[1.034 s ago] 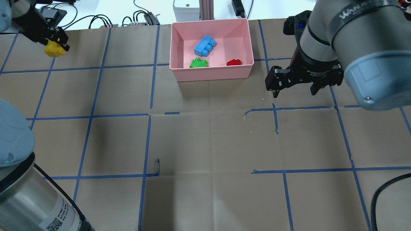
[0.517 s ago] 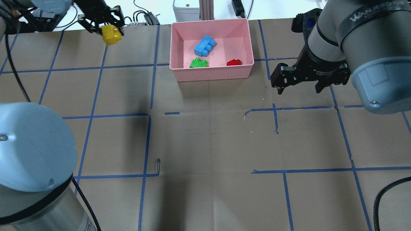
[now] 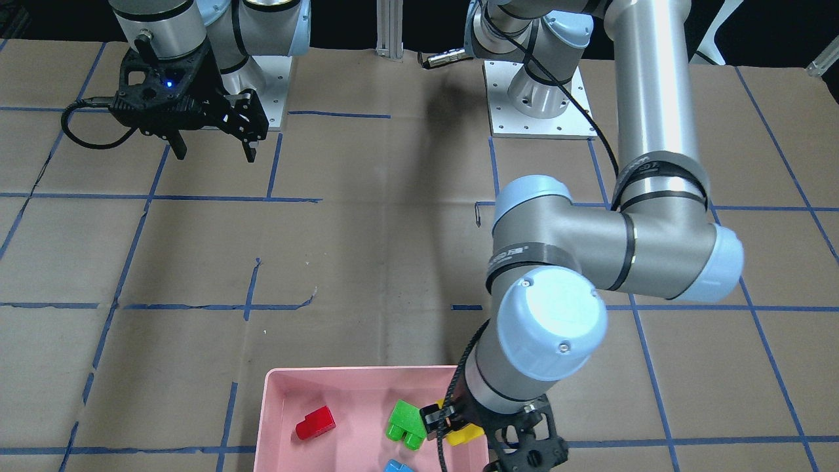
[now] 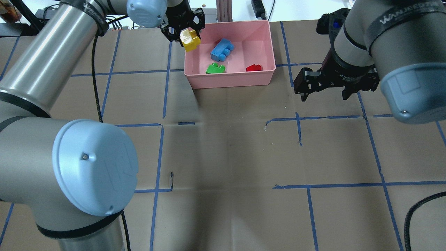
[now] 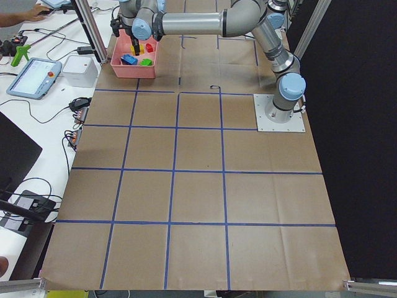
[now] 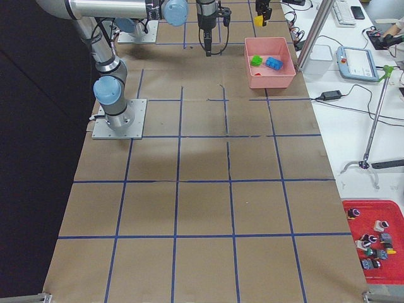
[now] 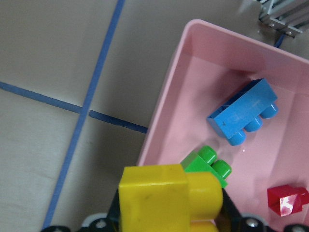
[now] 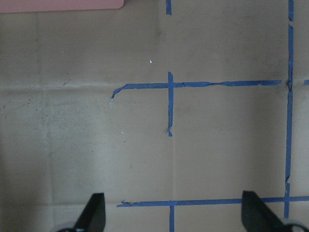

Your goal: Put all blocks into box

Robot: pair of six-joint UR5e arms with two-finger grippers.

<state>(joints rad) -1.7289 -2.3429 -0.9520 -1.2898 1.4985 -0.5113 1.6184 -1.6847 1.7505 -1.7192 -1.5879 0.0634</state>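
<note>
Blocks: you have four. One yellow block (image 4: 190, 40) is clamped in the jaws of the left gripper (image 4: 187, 34), over the left edge of the single box (image 4: 237, 80). Three lie inside it: green block (image 4: 215, 68), blue block (image 4: 221, 50), red block (image 4: 253, 67). Your right gripper (image 4: 324, 98) hangs right of the box, jaws apart.

I look down on the brown table (image 8: 72, 145) crossed by blue tape (image 8: 170, 104). My right gripper (image 8: 171, 217) shows two black fingertips (image 8: 94, 215) at the bottom edge, spread wide. A sliver of the pink box (image 8: 60, 4) lines the top left edge.
</note>
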